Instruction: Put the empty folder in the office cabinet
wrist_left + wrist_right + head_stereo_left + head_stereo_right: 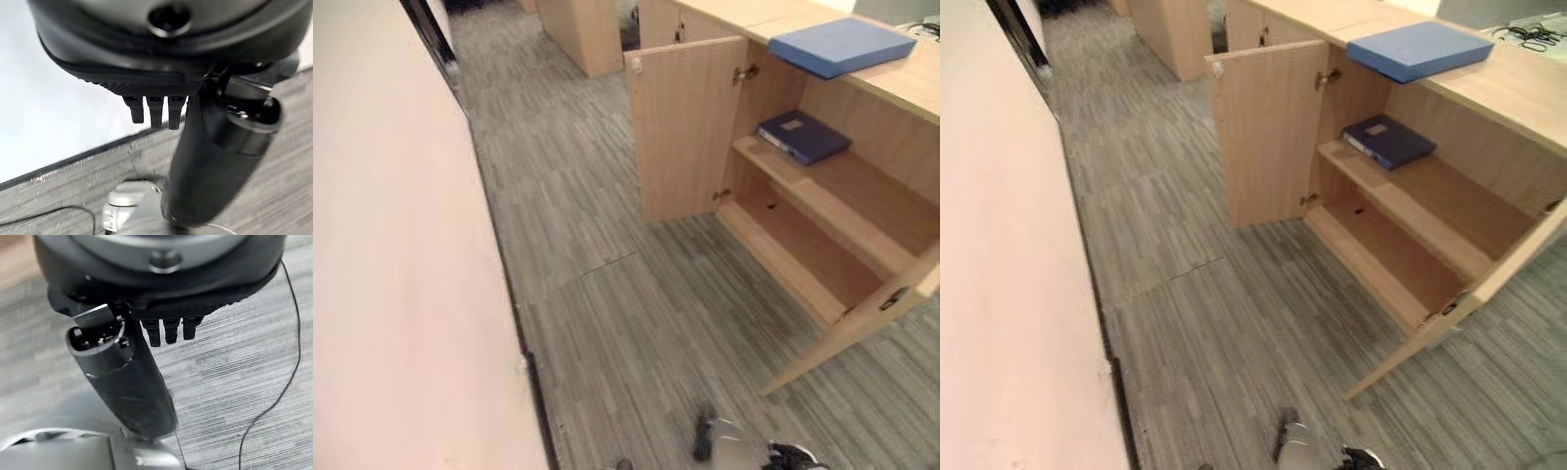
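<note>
**Both hands empty; folder waits on the cabinet top**

Nearest, the left hand (161, 110) hangs low above the grey carpet (607, 294), its fingers straight and relaxed, holding nothing. The right hand (166, 330) hangs the same way, fingers loose and empty.

Farther on stands the office cabinet (891, 83) with both doors (685, 127) swung open. Its lower shelf (793, 255) is bare. On the upper shelf (842, 186), toward its left end, lies a dark blue binder (803, 135) with a small pale label on the cover; any writing there is too small to read.

Farthest, a light blue folder (840, 45) lies flat on the cabinet top, at its front edge and slightly overhanging it, above the open compartment.

Judging by this, the task stands at its start: the approach and pick-up are not yet done. The next move likely calls for stepping closer, raising a hand to the folder's overhanging edge, gripping it, then lowering it onto a free shelf.
</note>
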### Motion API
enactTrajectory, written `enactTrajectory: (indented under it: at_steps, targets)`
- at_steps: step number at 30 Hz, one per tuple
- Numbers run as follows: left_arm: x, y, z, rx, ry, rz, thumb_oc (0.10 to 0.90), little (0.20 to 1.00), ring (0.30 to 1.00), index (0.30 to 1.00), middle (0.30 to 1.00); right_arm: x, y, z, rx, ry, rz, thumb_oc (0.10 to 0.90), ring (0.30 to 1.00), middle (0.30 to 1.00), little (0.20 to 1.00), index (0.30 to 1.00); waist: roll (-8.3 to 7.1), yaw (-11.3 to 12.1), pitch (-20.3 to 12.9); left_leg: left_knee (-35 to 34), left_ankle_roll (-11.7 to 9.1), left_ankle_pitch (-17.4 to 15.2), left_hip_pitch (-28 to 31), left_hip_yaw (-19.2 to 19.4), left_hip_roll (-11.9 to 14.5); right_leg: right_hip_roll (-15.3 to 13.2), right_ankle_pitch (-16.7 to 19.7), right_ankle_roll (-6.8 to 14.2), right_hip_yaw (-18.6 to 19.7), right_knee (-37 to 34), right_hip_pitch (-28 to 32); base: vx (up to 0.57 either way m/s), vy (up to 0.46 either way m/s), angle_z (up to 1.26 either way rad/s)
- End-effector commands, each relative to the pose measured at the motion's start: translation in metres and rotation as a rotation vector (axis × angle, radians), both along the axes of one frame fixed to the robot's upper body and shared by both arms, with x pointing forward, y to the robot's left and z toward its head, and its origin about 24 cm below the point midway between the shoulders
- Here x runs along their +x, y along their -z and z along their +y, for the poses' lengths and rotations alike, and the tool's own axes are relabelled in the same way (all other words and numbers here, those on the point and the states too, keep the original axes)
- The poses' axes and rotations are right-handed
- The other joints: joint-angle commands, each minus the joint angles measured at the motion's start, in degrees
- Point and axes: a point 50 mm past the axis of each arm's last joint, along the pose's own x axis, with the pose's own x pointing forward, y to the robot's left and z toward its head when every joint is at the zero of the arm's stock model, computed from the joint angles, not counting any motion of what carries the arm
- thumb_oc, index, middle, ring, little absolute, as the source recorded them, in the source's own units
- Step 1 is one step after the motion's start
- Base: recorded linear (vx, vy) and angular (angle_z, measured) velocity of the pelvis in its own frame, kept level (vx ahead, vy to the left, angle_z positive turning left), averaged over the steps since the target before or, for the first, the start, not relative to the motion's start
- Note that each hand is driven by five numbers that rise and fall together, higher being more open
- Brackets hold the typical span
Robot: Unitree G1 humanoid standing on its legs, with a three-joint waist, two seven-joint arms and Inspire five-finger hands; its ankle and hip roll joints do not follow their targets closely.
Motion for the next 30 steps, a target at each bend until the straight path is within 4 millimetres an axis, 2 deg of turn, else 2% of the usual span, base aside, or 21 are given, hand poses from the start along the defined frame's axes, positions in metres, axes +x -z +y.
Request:
enactTrajectory:
  at_steps: [1, 3, 5, 6, 8, 9, 10, 13, 14, 15, 16, 17, 18, 19, 22, 24, 26, 28, 29, 30]
  targets:
    - [-0.032, 0.005, -0.003, -0.007, 0.012, 0.117, 0.800, 0.900, 0.900, 0.900, 0.900, 0.011, -0.007, -0.015, -0.038, 0.008, -0.045, 0.800, 0.900, 0.900, 0.900, 0.900, 2.87, 0.4, -1.8, -6.0, 4.9, -0.2, 4.3, 2.5, -7.7, 4.0, 16.1, -2.2, -4.3, -20.5, 6.4, 0.51, -0.169, 0.39]
    - [-0.034, 0.006, -0.005, -0.017, 0.005, 0.124, 0.800, 0.900, 0.900, 0.900, 0.900, 0.005, -0.007, -0.019, -0.047, 0.014, -0.020, 0.800, 0.900, 0.900, 0.900, 0.900, 3.74, 0.1, -2.5, -6.0, 4.4, -1.1, 5.7, 2.2, -6.0, 4.5, 14.3, -3.0, -4.6, -18.0, 6.1, 0.39, -0.145, 0.12]
    - [-0.033, 0.006, -0.006, -0.018, 0.008, 0.119, 0.800, 0.900, 0.900, 0.900, 0.900, 0.000, -0.006, -0.021, -0.051, 0.018, -0.004, 0.800, 0.900, 0.900, 0.900, 0.900, 3.86, -0.1, -2.9, -6.0, 4.1, -1.3, 5.9, 1.8, -5.4, 4.5, 13.3, -3.5, -4.8, -17.2, 6.1, 0.35, -0.177, 0.57]
    - [-0.016, 0.004, -0.008, -0.019, 0.026, 0.067, 0.800, 0.900, 0.900, 0.900, 0.900, -0.013, -0.003, -0.024, -0.065, 0.027, 0.039, 0.800, 0.900, 0.900, 0.900, 0.900, 4.15, -0.5, -2.8, -6.0, 2.5, -1.5, 7.4, 1.7, -2.6, 5.6, 10.1, -4.8, -5.1, -15.0, 7.5, 0.33, -0.194, 0.51]
    - [-0.016, 0.004, -0.008, -0.018, 0.026, 0.067, 0.800, 0.900, 0.900, 0.900, 0.900, -0.013, -0.003, -0.024, -0.064, 0.027, 0.039, 0.800, 0.900, 0.900, 0.900, 0.900, 3.99, -0.7, -2.9, -6.0, 2.5, -1.3, 7.2, 1.6, -2.8, 5.4, 10.2, -4.8, -5.2, -15.0, 7.3, 0.26, -0.166, 0.40]
    - [0.004, 0.002, -0.010, -0.016, 0.060, 0.000, 0.800, 0.900, 0.900, 0.900, 0.900, -0.022, -0.002, -0.026, -0.077, 0.015, 0.074, 0.800, 0.900, 0.900, 0.900, 0.900, 3.85, -0.8, -2.9, -6.0, 1.7, -1.0, 7.6, 1.3, -1.2, 6.2, 8.5, -5.4, -5.4, -14.1, 8.0, 0.29, -0.199, 0.32]
    - [0.014, 0.001, -0.013, -0.017, 0.088, -0.032, 0.800, 0.900, 0.900, 0.900, 0.900, -0.026, -0.001, -0.026, -0.081, 0.001, 0.091, 0.800, 0.900, 0.900, 0.900, 0.900, 3.92, -0.8, -2.7, -6.0, 1.3, -1.0, 8.0, 1.4, -0.4, 6.7, 7.7, -5.7, -5.4, -13.5, 8.3, 0.35, -0.244, 0.36]
    - [0.030, -0.002, -0.017, -0.015, 0.145, -0.080, 0.800, 0.900, 0.900, 0.900, 0.900, -0.029, 0.000, -0.025, -0.084, -0.027, 0.115, 0.800, 0.900, 0.900, 0.900, 0.900, 3.66, -0.9, -2.6, -5.7, 0.8, 0.0, 7.7, 1.4, 0.3, 7.0, 6.7, -6.2, -5.6, -13.1, 8.5, 0.15, -0.112, 0.04]
    - [0.040, -0.004, -0.023, -0.019, 0.205, -0.105, 0.800, 0.900, 0.900, 0.900, 0.900, -0.037, 0.003, -0.018, -0.057, -0.057, 0.156, 0.800, 0.900, 0.900, 0.900, 0.900, 3.68, -0.9, -2.4, -4.5, 0.3, 0.6, 7.5, 2.0, 1.3, 7.9, 5.8, -6.7, -5.4, -13.3, 9.1, 0.24, -0.176, -0.13]
    - [0.043, -0.005, -0.024, -0.020, 0.225, -0.110, 0.800, 0.900, 0.900, 0.900, 0.900, -0.037, 0.005, -0.013, -0.028, -0.053, 0.155, 0.800, 0.900, 0.900, 0.900, 0.900, 3.54, -1.0, -2.6, -3.5, 0.1, 1.2, 6.9, 2.2, 1.4, 8.1, 5.6, -7.0, -5.3, -13.5, 9.0, 0.30, -0.189, 0.03]
    - [0.042, -0.004, -0.027, -0.034, 0.232, -0.108, 0.800, 0.900, 0.900, 0.900, 0.900, -0.033, 0.007, -0.001, 0.040, -0.037, 0.133, 0.800, 0.900, 0.900, 0.900, 0.900, 3.73, -0.9, -2.6, 0.0, -0.1, 1.5, 6.3, 3.0, 2.0, 9.2, 4.2, -7.8, -4.3, -13.4, 9.9, 0.21, -0.123, 0.06]
    - [0.040, -0.004, -0.026, -0.036, 0.229, -0.103, 0.800, 0.900, 0.900, 0.900, 0.900, -0.032, 0.008, 0.001, 0.054, -0.029, 0.128, 0.800, 0.900, 0.900, 0.900, 0.900, 3.61, -0.7, -2.5, 3.3, -0.4, 2.0, 5.2, 3.7, 2.0, 9.5, 3.6, -8.3, -3.8, -13.5, 10.6, 0.15, -0.088, -0.03]
    - [0.040, -0.004, -0.026, -0.036, 0.229, -0.103, 0.800, 0.900, 0.900, 0.900, 0.900, -0.032, 0.008, 0.002, 0.055, -0.029, 0.128, 0.800, 0.900, 0.900, 0.900, 0.900, 3.46, -0.8, -2.6, 3.4, -0.4, 2.2, 4.9, 3.6, 1.8, 9.3, 3.7, -8.3, -3.8, -13.5, 10.4, 0.09, -0.117, -0.20]
    - [0.035, -0.003, -0.024, -0.047, 0.201, -0.092, 0.800, 0.900, 0.900, 0.900, 0.900, -0.030, 0.009, 0.008, 0.092, -0.025, 0.124, 0.800, 0.900, 0.900, 0.900, 0.900, 2.77, 0.1, -1.6, 13.0, -1.0, 4.6, 1.4, 4.1, 0.6, 9.8, 2.5, -9.5, -2.5, -14.2, 12.9, 0.08, -0.126, -0.26]
    - [0.028, -0.001, -0.023, -0.053, 0.165, -0.077, 0.800, 0.900, 0.900, 0.900, 0.900, -0.026, 0.009, 0.014, 0.131, -0.044, 0.120, 0.800, 0.900, 0.900, 0.900, 0.900, 1.70, 1.6, 0.2, 24.7, -0.9, 8.1, -5.1, 4.5, -0.4, 9.2, 1.3, -10.7, -1.7, -15.3, 16.2, 0.08, -0.110, -0.32]
    - [0.022, 0.000, -0.021, -0.049, 0.149, -0.059, 0.800, 0.900, 0.900, 0.900, 0.900, -0.024, 0.008, 0.011, 0.114, -0.060, 0.121, 0.800, 0.900, 0.900, 0.900, 0.900, 0.93, 2.6, 1.1, 27.6, 0.2, 5.9, -10.5, 6.6, 0.0, 8.2, 0.9, -10.7, -1.6, -15.9, 18.2, 0.09, -0.027, -0.16]
    - [0.018, 0.000, -0.019, -0.048, 0.130, -0.052, 0.800, 0.900, 0.900, 0.900, 0.900, -0.023, 0.008, 0.009, 0.103, -0.064, 0.121, 0.800, 0.900, 0.900, 0.900, 0.900, 0.47, 3.1, 1.2, 26.5, 0.8, 4.3, -12.8, 7.5, 0.3, 7.6, 0.8, -10.3, -1.4, -16.2, 19.0, 0.10, 0.026, 0.04]
    - [0.011, 0.001, -0.016, -0.046, 0.085, -0.037, 0.800, 0.900, 0.900, 0.900, 0.900, -0.024, 0.006, 0.002, 0.064, -0.071, 0.125, 0.800, 0.900, 0.900, 0.900, 0.900, 0.01, 4.0, 1.2, 20.1, 1.1, 3.1, -14.7, 7.9, 1.9, 6.6, 0.5, -9.3, -0.9, -16.9, 20.8, 0.21, 0.127, -0.01]
    - [0.002, 0.003, -0.014, -0.042, 0.041, -0.020, 0.800, 0.900, 0.900, 0.900, 0.900, -0.031, 0.006, -0.004, 0.040, -0.059, 0.141, 0.800, 0.900, 0.900, 0.900, 0.900, 0.76, 4.7, 0.9, 9.5, -0.7, 9.4, -15.1, 6.0, 6.0, 6.6, 0.0, -8.4, -0.4, -17.5, 22.7, 0.20, 0.142, -0.11]
    - [0.002, 0.003, -0.014, -0.042, 0.041, -0.020, 0.800, 0.900, 0.900, 0.900, 0.900, -0.031, 0.006, -0.004, 0.040, -0.059, 0.141, 0.800, 0.900, 0.900, 0.900, 0.900, 0.72, 4.7, 1.0, 9.2, -0.7, 9.5, -14.9, 6.1, 5.9, 6.6, 0.0, -8.4, -0.4, -17.5, 22.8, 0.32, 0.260, -0.34]
